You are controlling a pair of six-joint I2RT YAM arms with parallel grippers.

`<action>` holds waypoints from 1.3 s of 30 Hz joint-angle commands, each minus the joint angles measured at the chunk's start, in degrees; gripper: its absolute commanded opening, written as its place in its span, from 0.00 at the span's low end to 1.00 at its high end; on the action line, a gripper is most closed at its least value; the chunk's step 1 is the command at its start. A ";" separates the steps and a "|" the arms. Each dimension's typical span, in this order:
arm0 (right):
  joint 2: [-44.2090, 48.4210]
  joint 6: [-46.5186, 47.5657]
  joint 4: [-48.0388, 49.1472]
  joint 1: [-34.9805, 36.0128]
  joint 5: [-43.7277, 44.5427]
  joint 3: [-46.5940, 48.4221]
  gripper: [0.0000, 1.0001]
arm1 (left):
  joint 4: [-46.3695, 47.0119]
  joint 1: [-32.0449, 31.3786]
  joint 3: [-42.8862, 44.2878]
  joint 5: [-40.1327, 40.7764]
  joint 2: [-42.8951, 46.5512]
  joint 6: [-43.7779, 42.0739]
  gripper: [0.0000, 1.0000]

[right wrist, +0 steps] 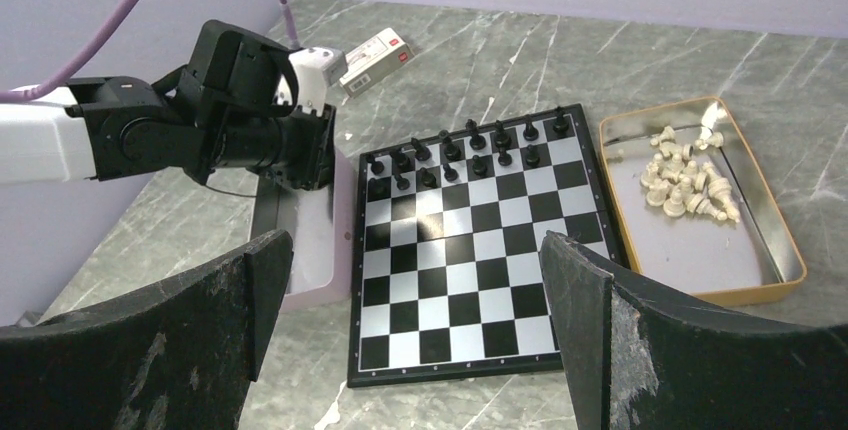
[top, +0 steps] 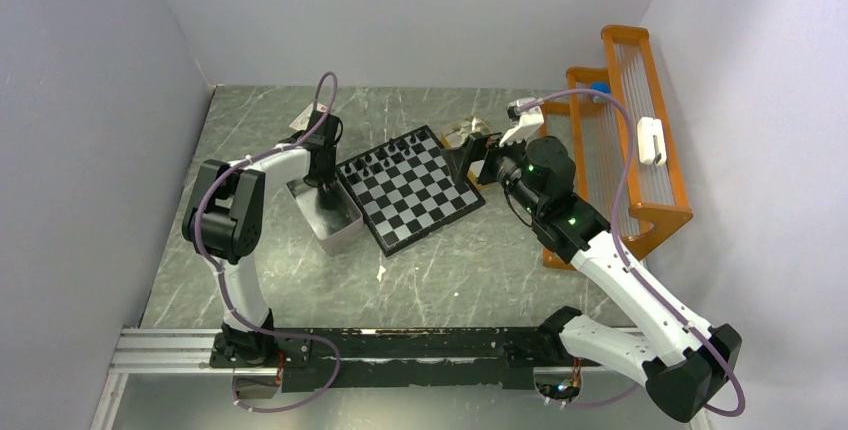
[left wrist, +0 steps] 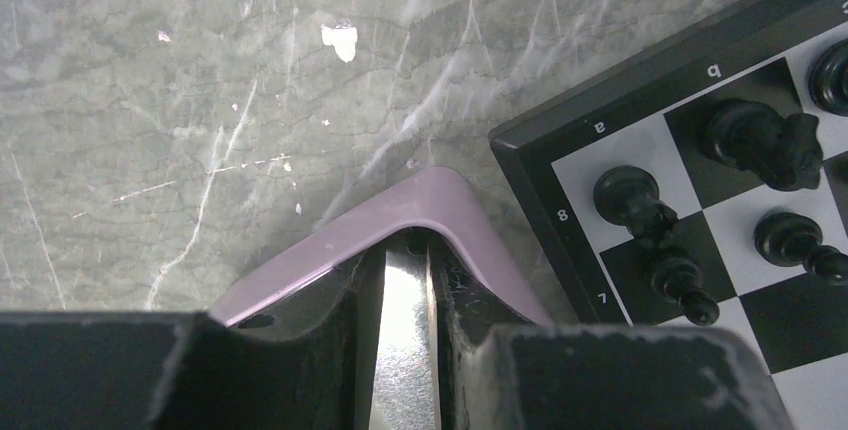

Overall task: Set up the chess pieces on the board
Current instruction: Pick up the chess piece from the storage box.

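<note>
The board (top: 420,205) (right wrist: 470,280) lies at mid table, with black chess pieces (top: 390,158) (right wrist: 447,155) (left wrist: 640,200) filling most of its two far rows. My left gripper (top: 325,185) (left wrist: 407,245) reaches down into a lilac tray (left wrist: 400,205) (right wrist: 320,250) just left of the board. Only a narrow gap shows between its jaws, with the shiny tray floor in it. A small dark shape sits at the tips, too unclear to name. My right gripper (top: 470,163) (right wrist: 415,250) hangs wide open above the board's right side, holding nothing. Cream-white pieces (right wrist: 685,185) lie in a tan tray (right wrist: 780,250).
An orange rack (top: 620,150) stands along the right wall with a white object (top: 650,140) on it. A small white box (right wrist: 375,50) lies behind the lilac tray. White specks mark the table in front of the board.
</note>
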State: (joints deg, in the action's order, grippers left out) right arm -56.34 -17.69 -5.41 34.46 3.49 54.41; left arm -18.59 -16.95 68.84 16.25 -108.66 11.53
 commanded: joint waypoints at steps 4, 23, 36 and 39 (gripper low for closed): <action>1.37 0.60 1.07 -0.01 0.82 0.45 1.00 | 4.47 0.34 0.21 0.62 -0.11 0.00 0.28; 2.33 -0.39 1.14 -0.03 -0.08 -0.74 1.00 | 14.03 0.34 -9.28 3.49 9.27 13.36 0.28; 3.17 -0.09 0.23 -0.03 0.43 -0.63 1.00 | 16.81 0.35 -9.43 5.10 5.41 16.19 0.27; 3.00 -0.06 0.22 -0.04 0.43 -0.54 1.00 | 17.32 0.34 -9.74 5.64 5.14 16.85 0.27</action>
State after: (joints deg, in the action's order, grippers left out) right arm -54.02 -17.80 -5.04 34.46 3.44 53.56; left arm -4.89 -16.95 59.40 19.99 -103.09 26.63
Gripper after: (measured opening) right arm 0.997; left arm 0.269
